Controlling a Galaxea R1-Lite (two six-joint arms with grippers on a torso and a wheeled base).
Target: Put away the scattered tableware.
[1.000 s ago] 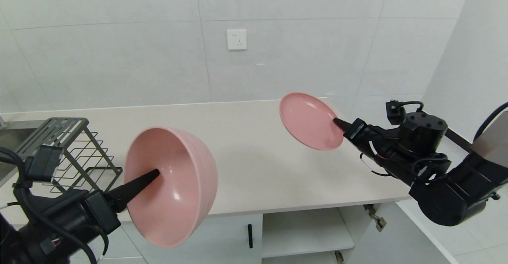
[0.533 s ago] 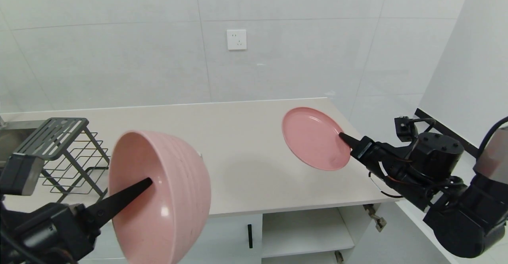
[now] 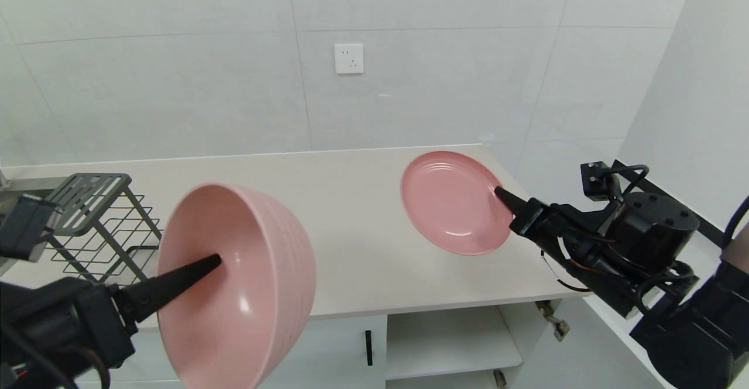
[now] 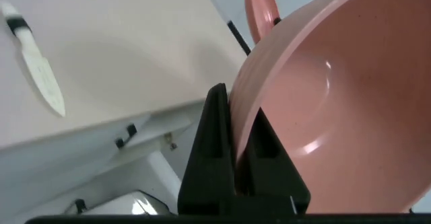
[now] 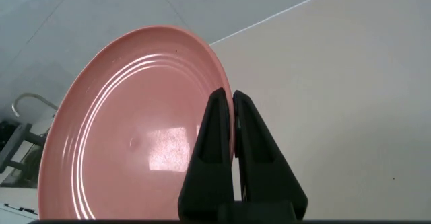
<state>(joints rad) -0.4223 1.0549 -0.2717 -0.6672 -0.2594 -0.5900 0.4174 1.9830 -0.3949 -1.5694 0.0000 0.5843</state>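
A large pink bowl (image 3: pixel 251 295) hangs tipped on its side in front of the counter's front edge, and my left gripper (image 3: pixel 210 260) is shut on its rim. The left wrist view shows the fingers pinching the bowl (image 4: pixel 330 96) wall at my left gripper (image 4: pixel 237 109). A flat pink plate (image 3: pixel 453 202) is held tilted above the counter's right end, with my right gripper (image 3: pixel 498 192) shut on its near rim. From the right wrist I see the plate (image 5: pixel 128 143) face-on, its edge clamped in my right gripper (image 5: pixel 232 103).
A dark wire rack (image 3: pixel 99 225) stands at the left end of the beige counter (image 3: pixel 363 225). A white-bladed knife (image 4: pixel 37 62) lies on the counter. Below are white cabinets with an open shelf (image 3: pixel 450 342). A tiled wall with a socket (image 3: pixel 349 58) stands behind.
The left arm pulled the bowl back toward me, tipping it further. The right arm lowered the plate, then shifted it left and slightly up, flattening its tilt.
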